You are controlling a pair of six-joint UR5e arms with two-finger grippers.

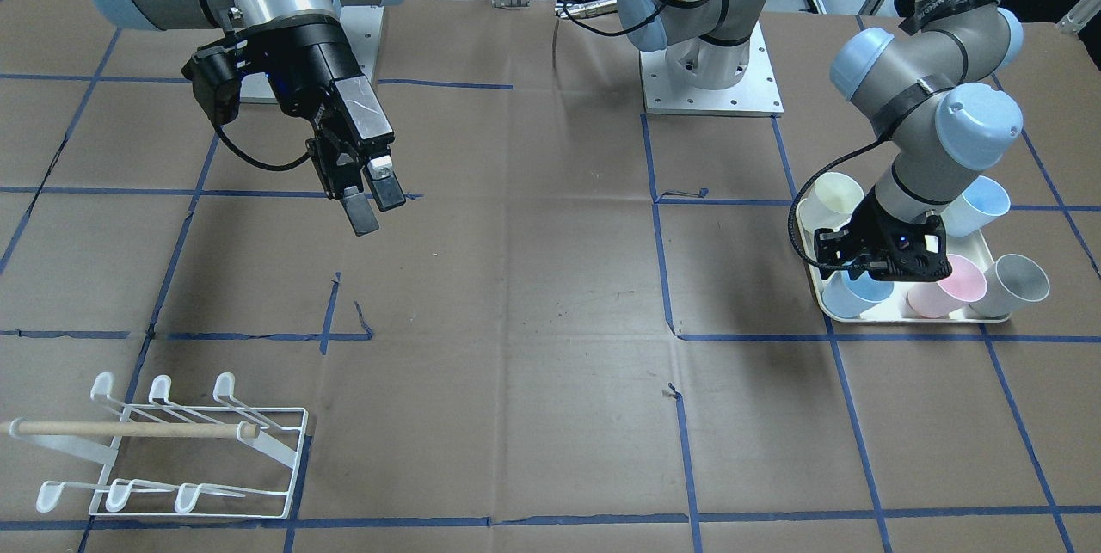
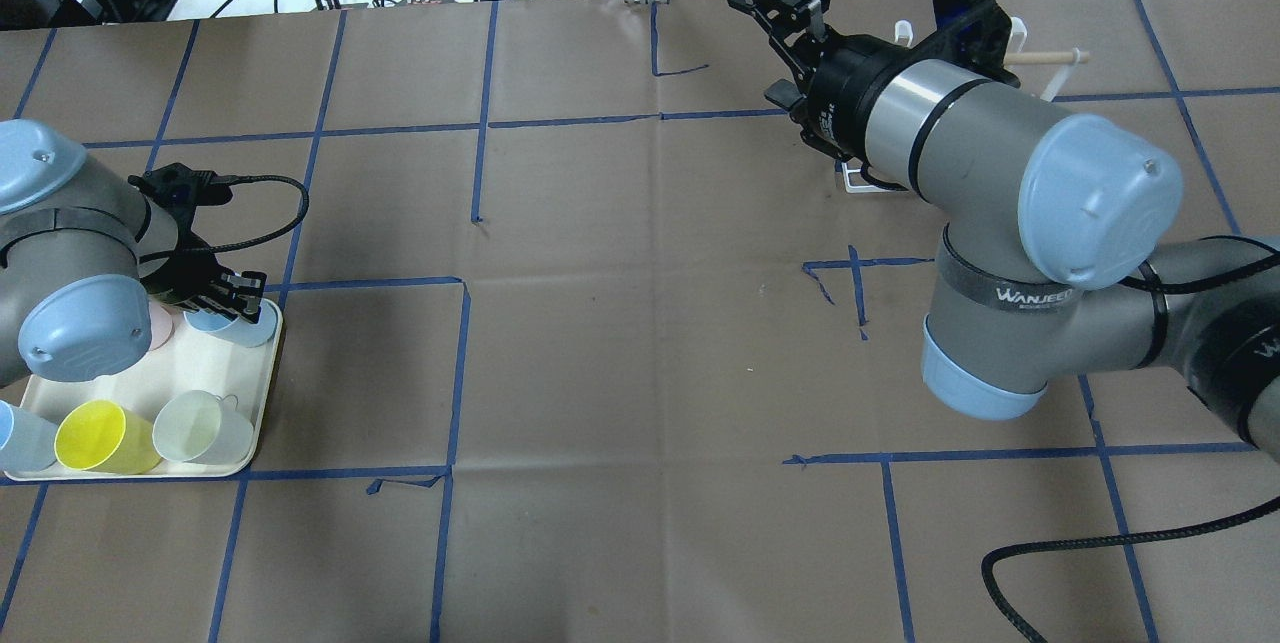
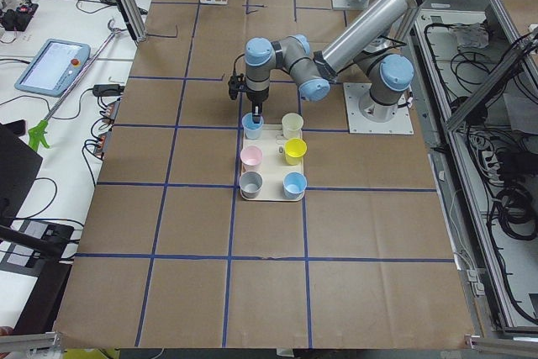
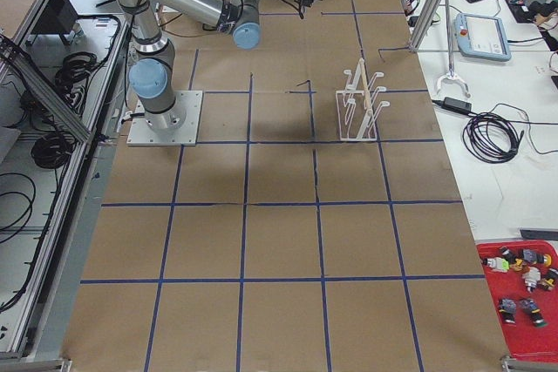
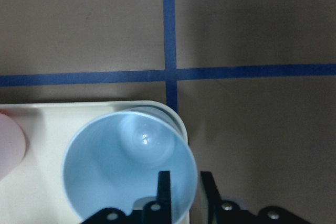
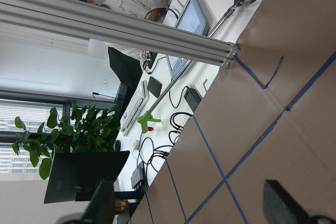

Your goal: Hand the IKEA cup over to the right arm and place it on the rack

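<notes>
Front-facing view: the left arm (image 1: 912,149) reached down so that its jaws straddled the light blue cup (image 1: 860,293) at the tray's (image 1: 912,317) corner. The right arm (image 1: 284,11) hovered over the desk with jaws released, the rack (image 1: 129,429) well apart from them.

Left wrist view: one finger (image 5: 164,187) sat inside the cup's wall and one outside, not yet clenched, probably set for a rim pinch.

Right wrist view: the spread fingers (image 6: 283,208) held nothing, apparently ready for the hand-over.

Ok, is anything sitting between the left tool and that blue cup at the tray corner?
Nothing visible does. The left tool straddles the rim of the blue cup, one finger inside and one outside. The neighbouring pink cup stands apart.
</notes>
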